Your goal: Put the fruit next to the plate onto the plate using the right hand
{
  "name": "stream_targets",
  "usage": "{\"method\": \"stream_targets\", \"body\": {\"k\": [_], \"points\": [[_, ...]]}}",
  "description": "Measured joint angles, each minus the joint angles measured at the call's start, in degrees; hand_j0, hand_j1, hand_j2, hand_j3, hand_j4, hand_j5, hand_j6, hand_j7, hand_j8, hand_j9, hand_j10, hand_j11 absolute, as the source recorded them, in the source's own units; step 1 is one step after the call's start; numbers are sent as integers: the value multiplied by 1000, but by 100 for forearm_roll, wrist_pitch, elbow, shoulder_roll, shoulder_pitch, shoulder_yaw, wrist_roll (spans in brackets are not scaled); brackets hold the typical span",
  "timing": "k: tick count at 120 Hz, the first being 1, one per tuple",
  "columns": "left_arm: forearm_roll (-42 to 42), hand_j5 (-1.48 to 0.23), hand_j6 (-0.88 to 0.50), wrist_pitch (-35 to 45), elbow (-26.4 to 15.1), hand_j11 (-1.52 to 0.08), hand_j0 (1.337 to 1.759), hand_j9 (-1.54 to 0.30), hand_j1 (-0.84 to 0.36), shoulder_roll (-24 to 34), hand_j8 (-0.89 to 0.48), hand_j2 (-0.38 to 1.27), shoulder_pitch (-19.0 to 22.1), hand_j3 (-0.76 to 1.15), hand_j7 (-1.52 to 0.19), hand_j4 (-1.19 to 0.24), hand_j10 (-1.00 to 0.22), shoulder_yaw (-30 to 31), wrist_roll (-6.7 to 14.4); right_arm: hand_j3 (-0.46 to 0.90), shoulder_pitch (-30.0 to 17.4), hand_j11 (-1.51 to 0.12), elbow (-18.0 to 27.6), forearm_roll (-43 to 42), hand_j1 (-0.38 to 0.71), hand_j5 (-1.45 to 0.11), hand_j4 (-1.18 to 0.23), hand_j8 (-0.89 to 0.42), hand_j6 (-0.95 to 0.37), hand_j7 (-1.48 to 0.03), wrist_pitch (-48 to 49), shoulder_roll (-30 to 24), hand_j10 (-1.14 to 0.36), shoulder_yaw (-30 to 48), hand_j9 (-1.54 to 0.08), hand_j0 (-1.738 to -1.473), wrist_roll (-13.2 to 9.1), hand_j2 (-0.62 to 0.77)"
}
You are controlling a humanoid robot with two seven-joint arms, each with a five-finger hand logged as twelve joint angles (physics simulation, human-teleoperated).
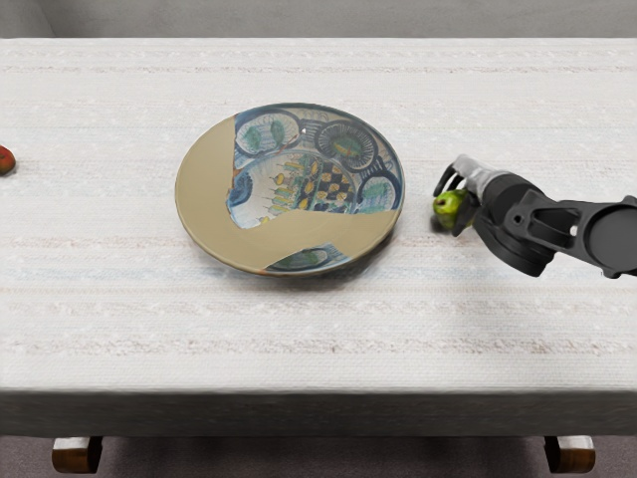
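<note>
Right hand (464, 193), fingers curled about the small green fruit (448, 205), at three o'clock of the plate (204, 189) and just off its rim; risk: shallow fingertip hold, fruit likely to slip and roll across the desk (318, 329).

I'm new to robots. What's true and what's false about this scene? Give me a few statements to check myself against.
1. The green fruit lies on the plate. False: it is off the plate, to its right.
2. The right hand has its fingers curled around the green fruit. True.
3. A red object shows at the picture's left edge. True.
4. The plate is plain white. False: it is tan with a coloured pattern.
</note>
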Motion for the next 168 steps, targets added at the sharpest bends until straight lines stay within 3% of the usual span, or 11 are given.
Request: {"method": "stream_targets", "body": {"k": [35,71,102,133,168], "points": [[0,-1,-1,-1,0,-1,1658,-1,348,0,-1,0,4,0,-1,-1,-1,0,0,1,-3,-882,746,32,160,-872,-618,-351,-479,-836,24,-582,-497,388,-882,-1655,-2,207],[6,-1,-1,1,3,-1,1658,-1,348,0,-1,0,6,0,-1,-1,-1,0,0,1,61,-887,1320,187,166,-873,-612,-357,-486,-833,83,-698,-501,823,-883,-1656,-1,234],[9,-1,-1,0,8,-1,1658,-1,348,0,-1,0,12,0,-1,-1,-1,0,0,1,557,-893,1695,718,187,-884,-603,-340,-471,-832,93,-739,-484,898,-886,-1658,0,265],[16,-1,-1,-1,12,-1,1658,-1,348,0,-1,0,12,0,-1,-1,-1,1,0,2,1159,-887,1792,1301,127,-884,-605,-362,-500,-832,128,-591,-513,909,-883,-1657,-9,176],[17,-1,-1,1,19,-1,1658,-1,348,0,-1,0,12,0,-1,-1,-1,1,0,1,1499,-873,1518,1626,114,-885,-607,-373,-516,-834,94,77,-535,917,-870,-1657,-10,180]]}}
